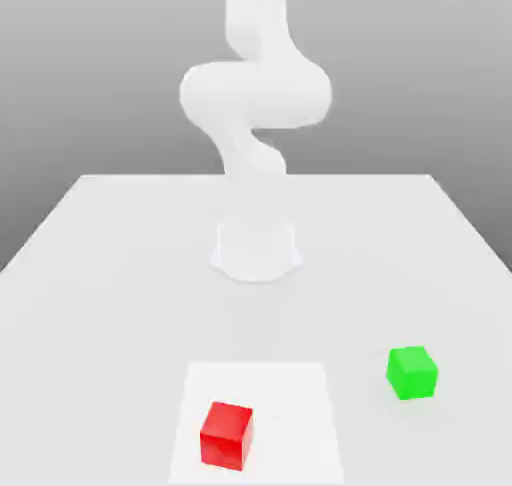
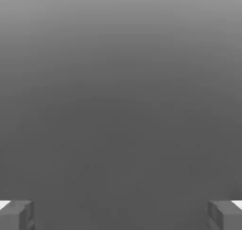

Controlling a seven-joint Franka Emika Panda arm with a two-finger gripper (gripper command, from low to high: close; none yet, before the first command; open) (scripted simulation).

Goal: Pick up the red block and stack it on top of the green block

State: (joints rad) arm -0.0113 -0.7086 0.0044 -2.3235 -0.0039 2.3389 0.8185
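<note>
Currently nothing gripped. Pincer [image 2: 121, 215] has its fingers [image 2: 16, 215] spread wide apart in the hand view, with nothing between them and only blank grey backdrop ahead.

Near to far in the exterior view:
- red block [image 1: 227, 435] sits closest to the camera, flat on the bench [image 1: 90, 274], inside a paler square patch [image 1: 300, 394]. It is slightly rotated against the patch edges.
- green block [image 1: 412, 372] is a bit further back and towards the exterior view's right, well apart from the red one, also flat on the bench.
- arm base [image 1: 256, 249] stands mid-bench behind both, with the white arm [image 1: 255, 94] rising above it.

Handling, my read: red block looks like a rigid, light cube with matte faces, so probably not slippery and not fragile. Take it top-down, fingers on two opposite vertical faces around mid-height, wrist yawed to match the cube's rotation. Avoid corner contact, which would twist it. Both cubes look about the same size, so placement needs good centring.
</note>
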